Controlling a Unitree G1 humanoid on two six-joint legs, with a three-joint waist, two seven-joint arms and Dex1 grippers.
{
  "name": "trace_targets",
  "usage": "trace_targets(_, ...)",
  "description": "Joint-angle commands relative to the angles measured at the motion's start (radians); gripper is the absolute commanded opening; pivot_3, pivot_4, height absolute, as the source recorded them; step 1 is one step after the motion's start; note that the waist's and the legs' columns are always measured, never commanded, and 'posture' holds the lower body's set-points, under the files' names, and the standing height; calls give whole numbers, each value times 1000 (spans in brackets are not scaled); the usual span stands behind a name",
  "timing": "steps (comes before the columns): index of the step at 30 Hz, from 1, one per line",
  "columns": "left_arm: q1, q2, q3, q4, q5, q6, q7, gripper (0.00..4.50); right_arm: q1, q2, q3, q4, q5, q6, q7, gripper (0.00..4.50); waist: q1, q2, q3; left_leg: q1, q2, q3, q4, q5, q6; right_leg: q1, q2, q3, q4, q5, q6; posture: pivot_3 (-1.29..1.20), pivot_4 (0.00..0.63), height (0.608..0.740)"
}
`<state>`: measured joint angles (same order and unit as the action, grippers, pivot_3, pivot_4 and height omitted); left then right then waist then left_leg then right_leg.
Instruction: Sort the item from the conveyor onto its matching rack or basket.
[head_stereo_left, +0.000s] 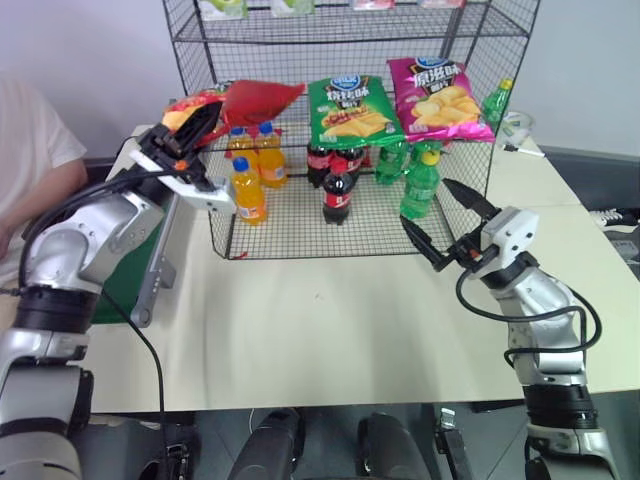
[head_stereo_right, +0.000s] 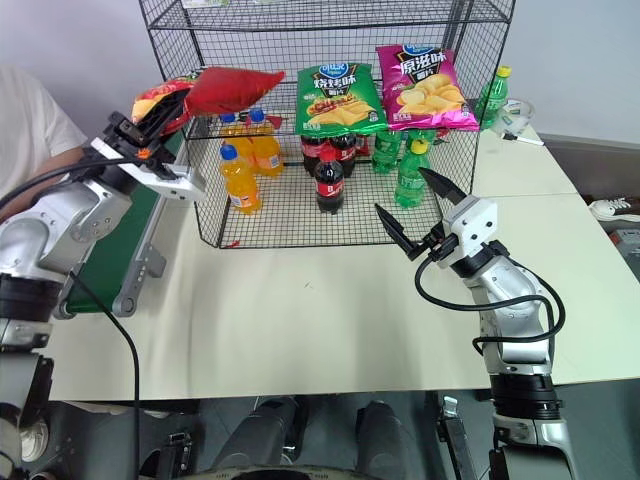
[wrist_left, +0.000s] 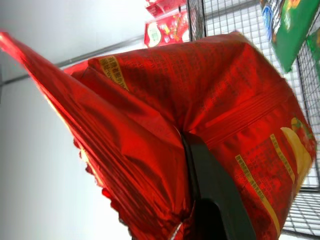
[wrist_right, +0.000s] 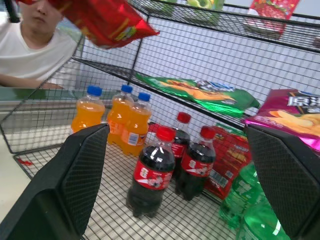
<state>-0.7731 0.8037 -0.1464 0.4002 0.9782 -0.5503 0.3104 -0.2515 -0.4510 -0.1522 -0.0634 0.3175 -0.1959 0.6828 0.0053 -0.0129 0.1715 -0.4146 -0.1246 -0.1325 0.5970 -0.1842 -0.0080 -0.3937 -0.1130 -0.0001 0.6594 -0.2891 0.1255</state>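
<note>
At the rack's (head_stereo_left: 455, 40) left front corner, left gripper (head_stereo_left: 196, 124) is clamped on the red crisp bag (head_stereo_left: 245, 98), airborne, well clear of the conveyor (head_stereo_left: 135, 265). Bag's long axis runs roughly level, free end pointing rightward over the tier holding the green bag (head_stereo_left: 348, 108). Right gripper (head_stereo_left: 444, 220) hangs spread and empty, low by the right front; left arm is the one placed to deliver.

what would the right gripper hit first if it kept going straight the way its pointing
Probably the cola bottles on the rack's bottom tier: they sit centred between the open right gripper's fingers in its wrist view. Depth is unclear.
</note>
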Motion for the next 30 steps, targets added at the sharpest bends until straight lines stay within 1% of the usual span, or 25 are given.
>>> trace_targets(1,-116,-54,-95,201,74,28,141,28,-7,-5,-5,-46,2,-4,-10,4500,1,0,0,0,0,0,0,0,0,0,0,0,1,0,0,0,150,740)
trace_targets(2,-140,-63,-118,246,87,32,166,28,-6,-5,-1,-49,1,-2,-10,4500,2,0,0,0,0,0,0,0,0,0,0,0,1,0,0,0,150,740)
trace_targets(4,-209,-122,-179,419,100,54,186,28,-8,-6,3,-56,4,5,-12,4500,1,0,0,0,0,0,1,0,0,0,0,0,2,0,0,0,150,740)
trace_targets(6,-255,-167,-228,550,103,65,201,28,-11,-9,2,-57,6,9,-13,4500,3,0,0,0,0,0,1,0,0,0,0,0,3,0,1,0,150,740)
trace_targets(9,-315,-205,-282,663,104,67,260,28,-9,-10,2,-61,4,13,-16,4500,-2,-2,1,0,-1,0,1,0,0,0,0,0,3,-1,1,0,150,740)
trace_targets(11,-360,-237,-295,725,80,81,264,28,-7,-12,4,-64,3,17,-17,4500,-6,-3,1,-1,-1,0,1,0,0,-1,0,0,3,-1,2,0,150,740)
trace_targets(14,-420,-276,-301,790,46,95,253,28,-1,-14,6,-70,1,24,-17,4500,-5,-3,1,-3,-1,-1,2,0,0,-2,0,-1,4,-1,2,0,150,740)
trace_targets(19,-484,-296,-310,846,3,103,237,28,8,-9,14,-78,-3,30,-19,4500,-8,-3,1,-3,-1,-1,3,0,0,-2,0,-1,4,-1,2,0,150,740)
trace_targets(27,-520,-324,-329,897,-36,115,167,28,10,-11,19,-71,-19,28,-17,4500,-17,-3,1,-3,-1,-1,3,0,0,-2,0,-1,4,-1,2,0,150,740)
trace_targets(30,-526,-325,-341,904,-48,117,156,871,10,-13,17,-69,-18,30,-15,4500,-17,-3,1,-3,-1,-1,3,0,0,-2,0,-1,4,-1,2,0,150,740)
